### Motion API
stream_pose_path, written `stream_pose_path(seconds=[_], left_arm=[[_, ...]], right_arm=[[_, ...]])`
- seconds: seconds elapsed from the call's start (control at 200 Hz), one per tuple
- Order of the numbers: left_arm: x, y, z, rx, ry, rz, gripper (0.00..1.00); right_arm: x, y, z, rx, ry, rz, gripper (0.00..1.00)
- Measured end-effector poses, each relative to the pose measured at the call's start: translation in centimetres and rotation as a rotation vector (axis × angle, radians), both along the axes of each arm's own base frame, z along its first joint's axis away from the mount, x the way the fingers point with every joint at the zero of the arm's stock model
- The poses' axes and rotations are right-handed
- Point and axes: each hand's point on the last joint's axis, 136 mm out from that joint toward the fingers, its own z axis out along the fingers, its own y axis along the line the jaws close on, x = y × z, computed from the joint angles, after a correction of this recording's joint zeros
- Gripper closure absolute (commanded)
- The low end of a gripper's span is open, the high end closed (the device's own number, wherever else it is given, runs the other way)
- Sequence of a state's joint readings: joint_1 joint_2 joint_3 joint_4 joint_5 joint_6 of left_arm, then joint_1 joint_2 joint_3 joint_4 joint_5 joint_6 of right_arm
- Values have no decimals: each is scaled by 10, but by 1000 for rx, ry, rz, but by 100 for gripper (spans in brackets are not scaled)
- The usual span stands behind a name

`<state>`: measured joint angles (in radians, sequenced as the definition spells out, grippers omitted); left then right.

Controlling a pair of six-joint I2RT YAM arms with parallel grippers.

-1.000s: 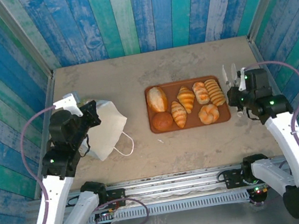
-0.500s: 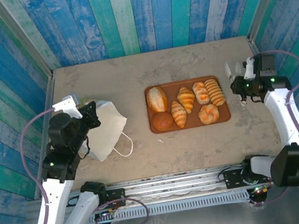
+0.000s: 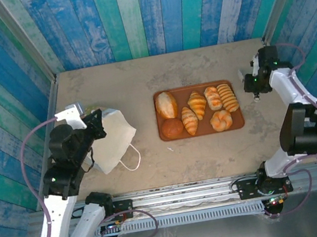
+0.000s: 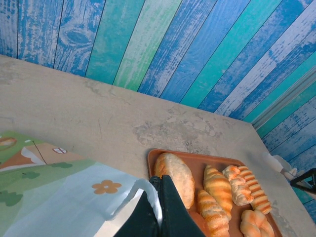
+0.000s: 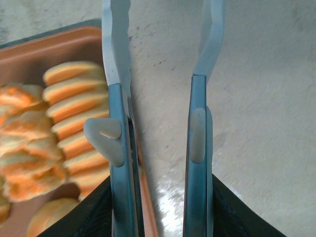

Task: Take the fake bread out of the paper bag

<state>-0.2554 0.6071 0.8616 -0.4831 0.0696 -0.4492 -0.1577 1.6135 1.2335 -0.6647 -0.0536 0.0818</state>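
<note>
Top external is showing the left tool [image 3: 95, 120] pinching shut on the bag [image 3: 113, 139] edge, the bag hanging over the worktop [image 3: 140, 79]. Bread [image 3: 197, 112] is sitting on the tray [image 3: 203, 131], seemingly all out. Right tool [image 3: 242, 75] is hovering with parted, empty tongs just beside the tray; swinging inward risks knocking bread off.

Looks like a robot lab test cell to me, not a real kitchen. Blue-and-teal painted plank walls [image 3: 141, 12] box in a small beige stone-look tabletop [image 3: 163, 72]. White-and-black robot arms [image 3: 55, 209] are bolted to a silver aluminium rail [image 3: 185, 202], purple cables [image 3: 23, 159] loop around, and glossy golden toy pastries [image 3: 196, 105] sit on a flat brown tray [image 3: 203, 130].
</note>
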Motion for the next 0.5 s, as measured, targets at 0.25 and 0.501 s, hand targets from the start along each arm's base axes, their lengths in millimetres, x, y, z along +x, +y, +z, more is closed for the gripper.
stream_pose_path(seconds=[0.25, 0.501], left_arm=[[-1, 1, -2, 10, 4, 2, 98], [-1, 1, -3, 17, 7, 1, 99]], right_arm=[[17, -17, -48, -54, 120, 21, 53], [12, -22, -82, -79, 211, 48, 53]])
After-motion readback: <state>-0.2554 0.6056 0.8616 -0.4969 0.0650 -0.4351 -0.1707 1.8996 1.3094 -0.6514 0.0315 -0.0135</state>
